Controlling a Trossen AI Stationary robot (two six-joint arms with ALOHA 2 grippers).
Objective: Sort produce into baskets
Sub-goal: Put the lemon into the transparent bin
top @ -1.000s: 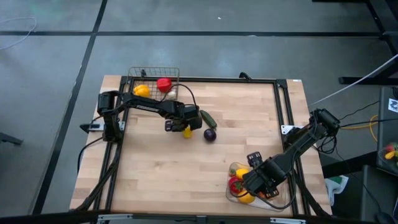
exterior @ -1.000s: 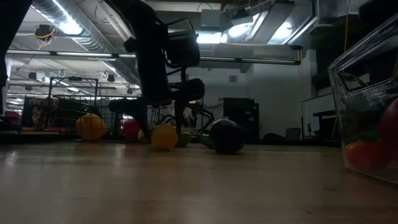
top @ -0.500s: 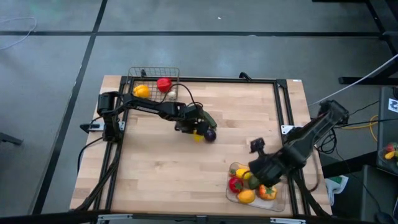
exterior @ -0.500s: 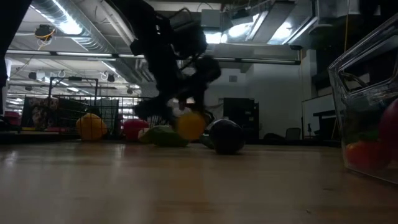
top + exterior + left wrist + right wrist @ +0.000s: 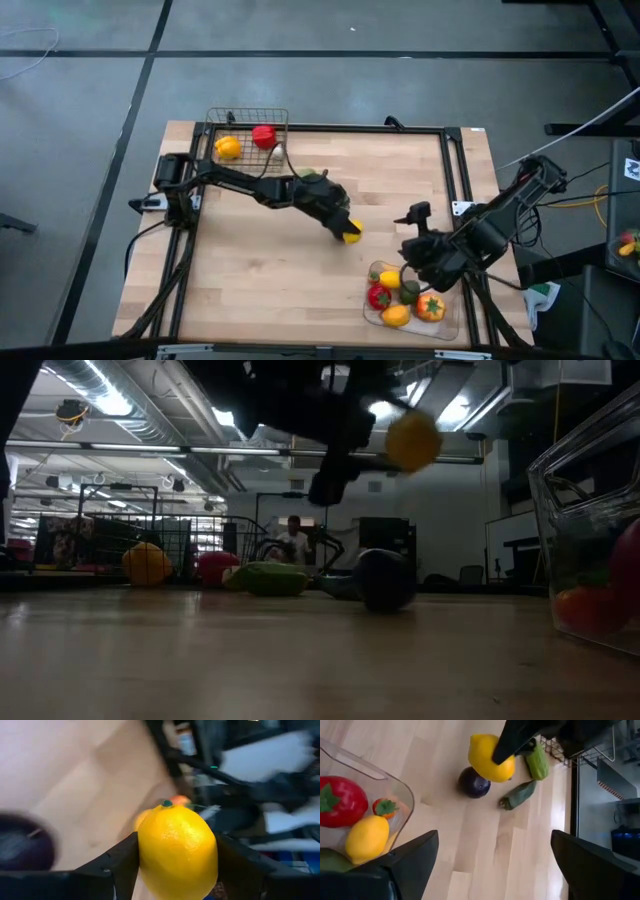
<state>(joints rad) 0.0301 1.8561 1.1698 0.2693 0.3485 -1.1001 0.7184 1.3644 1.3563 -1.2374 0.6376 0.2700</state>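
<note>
Since approx. 1 s ago the left gripper [image 5: 349, 234] has lifted the lemon [image 5: 352, 235] off the wood and carried it toward mid-table; before, it was low by the mesh basket w/ the lemon on the surface. It is clamped on the lemon, one finger each side. The right gripper [image 5: 416, 216] has come up out of the clear tray [image 5: 372, 316] and now hangs above the table just beside it, fingers spread wide apart w/ nothing between.

High view: wire-mesh basket [image 5: 246, 118] at the far left corner of the table [image 5: 260, 280], holding an orange-yellow pepper [image 5: 228, 147] and a red piece [image 5: 264, 136]. Tray near the right front edge holds red, yellow, green and orange items.

Low view shows what the top view hides: the lemon [image 5: 413, 440] is well clear of the tabletop, and the dark purple piece [image 5: 386, 579] sits on the wood below it, w/ a green veg [image 5: 268, 578] beside. A person shows far back in the room.

Right wrist view: purple piece [image 5: 474, 782] touching-close under the lemon; two green veg, a stubby one [image 5: 536, 762] and a long one [image 5: 519, 795], lie apart near the basket, the long one's axis running diagonally across the wood grain.

Left wrist view: lemon [image 5: 177, 852] fills the gap between the fingers, its long axis along them, green stem end pointing away from the wrist.
</note>
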